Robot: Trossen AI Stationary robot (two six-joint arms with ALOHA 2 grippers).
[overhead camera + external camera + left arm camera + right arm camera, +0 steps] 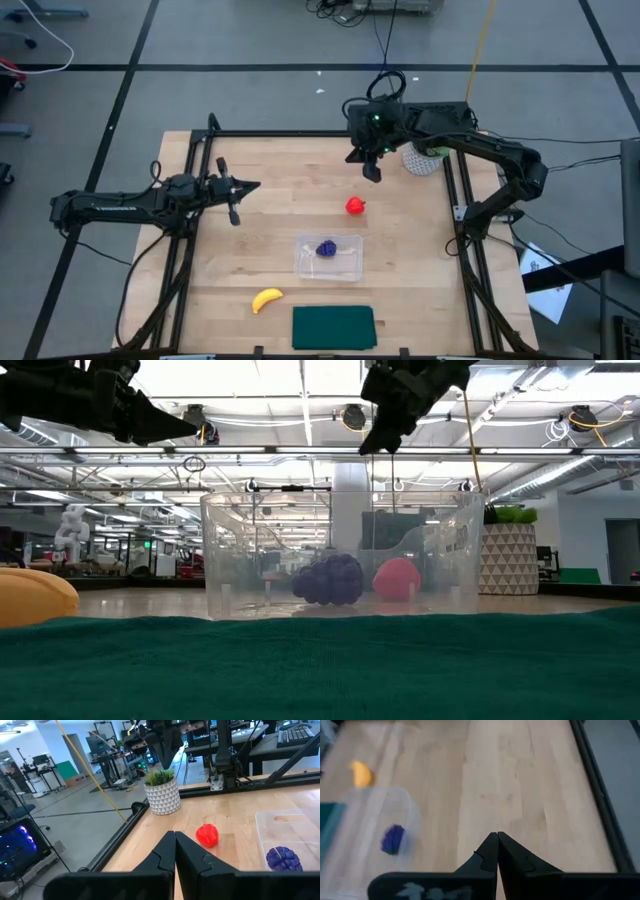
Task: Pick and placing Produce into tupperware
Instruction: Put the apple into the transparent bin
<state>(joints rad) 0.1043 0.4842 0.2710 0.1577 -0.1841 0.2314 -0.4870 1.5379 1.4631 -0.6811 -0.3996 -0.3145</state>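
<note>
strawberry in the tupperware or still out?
Out. The strawberry lies on bare wood beyond the tupperware; only the grape cluster is inside.

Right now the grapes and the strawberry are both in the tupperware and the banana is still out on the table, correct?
Not quite. Only the grapes are in the tupperware; the strawberry lies on the table beyond it, as the high view shows. The banana is out on the table.
</note>
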